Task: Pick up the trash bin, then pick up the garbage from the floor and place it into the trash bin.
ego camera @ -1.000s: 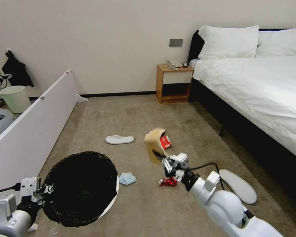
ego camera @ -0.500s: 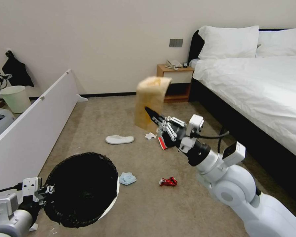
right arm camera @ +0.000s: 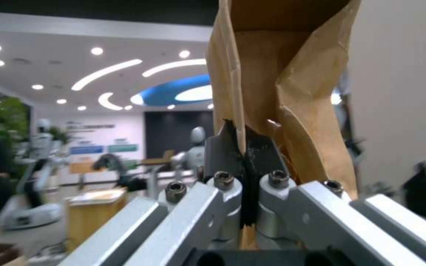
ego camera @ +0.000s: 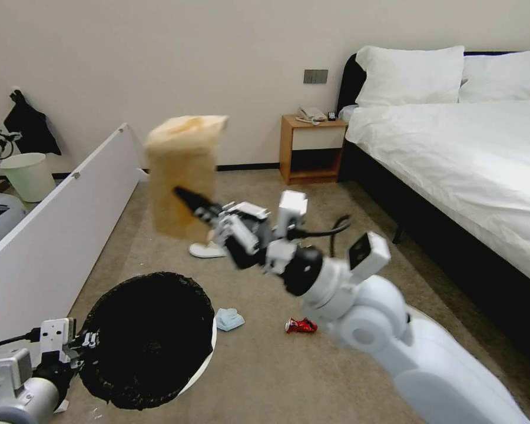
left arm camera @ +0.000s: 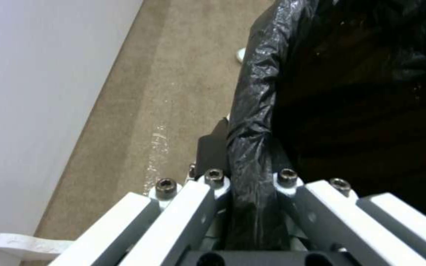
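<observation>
the right gripper (ego camera: 185, 197), left of centre in the head view, has its jaws pinched fully together on the lower part of a brown paper bag (ego camera: 181, 171), raised well above the carpet (ego camera: 312, 377). the bag stands nearly upright, its long axis vertical, with the open mouth up toward the upper left of the frame; the right wrist view shows that mouth gaping and the paper (right arm camera: 292, 96) creased where the black fingertips (right arm camera: 252, 155) bite into one wall. it looks light, thin and floppy, likely to swing or tear if jerked, so a grip on a doubled fold seems safer than on a single edge.

the trash bin (ego camera: 150, 335) sits at the lower left of the head view, tilted so its black-lined mouth faces the camera. the left gripper (ego camera: 79, 341) is closed on its rim, and the left wrist view shows the bag liner (left arm camera: 252, 122) clamped between the jaws. the bin looks stiff and light, though the liner may be slippery.

the paper bag hangs above and a little behind the bin's mouth. a blue cloth (ego camera: 228, 319), a red can (ego camera: 301, 325) and a white slipper (ego camera: 203, 251) lie on the carpet.
</observation>
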Controlling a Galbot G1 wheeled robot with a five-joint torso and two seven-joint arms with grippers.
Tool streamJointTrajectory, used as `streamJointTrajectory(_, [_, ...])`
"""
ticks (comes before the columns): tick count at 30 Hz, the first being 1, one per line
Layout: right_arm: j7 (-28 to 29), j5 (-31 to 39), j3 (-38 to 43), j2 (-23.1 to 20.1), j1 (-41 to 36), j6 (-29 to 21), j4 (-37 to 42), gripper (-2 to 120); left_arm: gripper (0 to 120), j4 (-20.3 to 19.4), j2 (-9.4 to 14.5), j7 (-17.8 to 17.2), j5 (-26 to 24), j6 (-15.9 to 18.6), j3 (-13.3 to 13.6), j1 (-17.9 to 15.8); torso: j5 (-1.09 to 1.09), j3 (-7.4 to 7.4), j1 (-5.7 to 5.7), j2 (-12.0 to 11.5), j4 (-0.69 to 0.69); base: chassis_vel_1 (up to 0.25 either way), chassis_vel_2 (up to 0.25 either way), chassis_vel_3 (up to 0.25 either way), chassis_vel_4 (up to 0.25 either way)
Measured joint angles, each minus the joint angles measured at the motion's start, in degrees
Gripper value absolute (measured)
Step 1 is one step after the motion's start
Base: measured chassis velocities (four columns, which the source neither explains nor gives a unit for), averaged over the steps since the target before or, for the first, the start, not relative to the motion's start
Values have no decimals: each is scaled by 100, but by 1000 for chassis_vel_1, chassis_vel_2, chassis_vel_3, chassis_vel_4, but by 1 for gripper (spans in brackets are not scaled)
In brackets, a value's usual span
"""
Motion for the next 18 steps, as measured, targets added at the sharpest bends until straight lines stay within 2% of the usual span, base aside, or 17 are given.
streamJointTrajectory(2, [-9, -21, -400, 145, 50, -1, -90, 0, 3, 0, 2, -5, 30, 0, 9, 11, 0, 0, 0, 0, 1, 0, 0, 0, 0])
streamJointTrajectory(8, [-10, -251, -887, 147, -35, 5, -237, 0, 3, -1, -14, -9, 33, 0, 13, -4, 0, 0, 0, 0, 0, 0, 0, 0, 0])
streamJointTrajectory(18, [83, -635, -1085, -329, -468, 6, -440, 0, 3, -31, -20, -11, 20, 0, 66, 186, 1, 0, 0, 0, -1, 0, 0, 0, 0])
